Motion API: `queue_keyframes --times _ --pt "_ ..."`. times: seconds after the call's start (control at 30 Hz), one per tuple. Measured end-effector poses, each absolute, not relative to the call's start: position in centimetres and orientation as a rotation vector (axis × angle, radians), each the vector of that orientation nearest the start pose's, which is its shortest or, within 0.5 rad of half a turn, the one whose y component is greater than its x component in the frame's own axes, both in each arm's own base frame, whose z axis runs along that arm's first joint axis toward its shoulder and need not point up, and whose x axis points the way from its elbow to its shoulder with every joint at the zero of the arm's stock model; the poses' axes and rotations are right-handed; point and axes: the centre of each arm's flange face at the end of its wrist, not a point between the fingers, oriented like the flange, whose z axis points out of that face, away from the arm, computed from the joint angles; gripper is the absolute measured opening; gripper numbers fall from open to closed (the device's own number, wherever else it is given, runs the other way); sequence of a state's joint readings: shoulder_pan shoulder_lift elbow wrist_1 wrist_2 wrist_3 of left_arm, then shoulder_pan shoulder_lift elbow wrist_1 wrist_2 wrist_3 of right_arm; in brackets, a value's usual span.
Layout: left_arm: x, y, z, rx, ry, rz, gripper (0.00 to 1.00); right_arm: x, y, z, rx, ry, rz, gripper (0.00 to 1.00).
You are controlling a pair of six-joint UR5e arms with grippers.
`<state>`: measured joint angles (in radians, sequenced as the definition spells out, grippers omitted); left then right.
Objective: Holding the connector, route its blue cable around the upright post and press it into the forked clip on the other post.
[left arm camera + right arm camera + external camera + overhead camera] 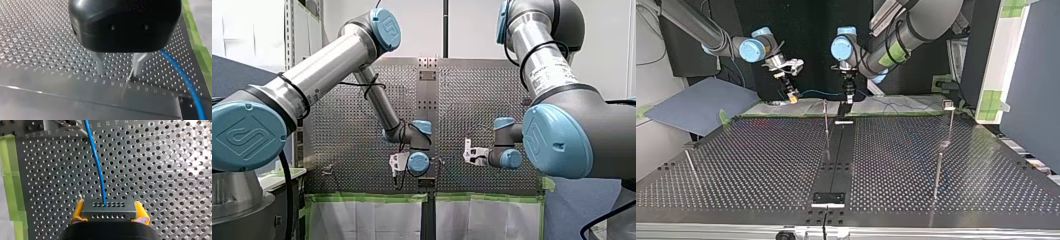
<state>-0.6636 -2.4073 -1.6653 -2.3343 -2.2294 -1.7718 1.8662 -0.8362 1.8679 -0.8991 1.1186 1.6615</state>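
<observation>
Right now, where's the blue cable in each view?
Front view: not discernible.
Top view: blue cable runs from my right gripper toward my left gripper.
Left wrist view: cable beside my left gripper's fingers.
Right wrist view: cable leads ahead from the connector.
Shared landmark: green tape.

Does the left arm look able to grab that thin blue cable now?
Probably yes: the black metal-fingered claw hangs open and empty; the thin blue cable runs just beside it, unobstructed.

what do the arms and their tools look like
My left arm and my right arm are silver tubes with light blue caps embossed with a logo, and black cables looped around them. My left tool has a black housing and thin metal fingers; my right tool has yellow pads.
</observation>
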Motion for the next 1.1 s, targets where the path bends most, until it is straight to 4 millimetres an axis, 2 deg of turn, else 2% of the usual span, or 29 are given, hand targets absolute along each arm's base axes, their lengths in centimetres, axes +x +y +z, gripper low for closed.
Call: queue_keyframes --times 0.07,0.4,0.67,0.77,1.0,1.1 --pt "44.0 -43.5 2.4 -0.118 1.663 -0.086 0.00 33.3 -48.6 3.1 -2.430 1.279 -2.301 0.00" --pt "43.4 -44.3 2.4 -0.103 1.663 -0.118 0.00 33.1 -48.7 3.0 -2.438 1.303 -2.296 0.00" --pt "42.8 -44.7 0.8 -0.090 1.677 -0.142 0.00 33.0 -48.5 2.8 -2.444 1.316 -2.286 0.00" --pt "42.8 -44.8 0.5 -0.089 1.678 -0.156 0.00 32.9 -48.3 2.1 -2.452 1.332 -2.270 0.00" --pt "42.8 -44.9 -0.8 -0.074 1.691 -0.174 0.00 32.6 -47.7 -0.9 -2.482 1.364 -2.204 0.00" --pt "42.9 -44.9 -1.3 -0.069 1.696 -0.176 0.00 32.4 -47.7 -1.3 -2.485 1.377 -2.200 0.00"
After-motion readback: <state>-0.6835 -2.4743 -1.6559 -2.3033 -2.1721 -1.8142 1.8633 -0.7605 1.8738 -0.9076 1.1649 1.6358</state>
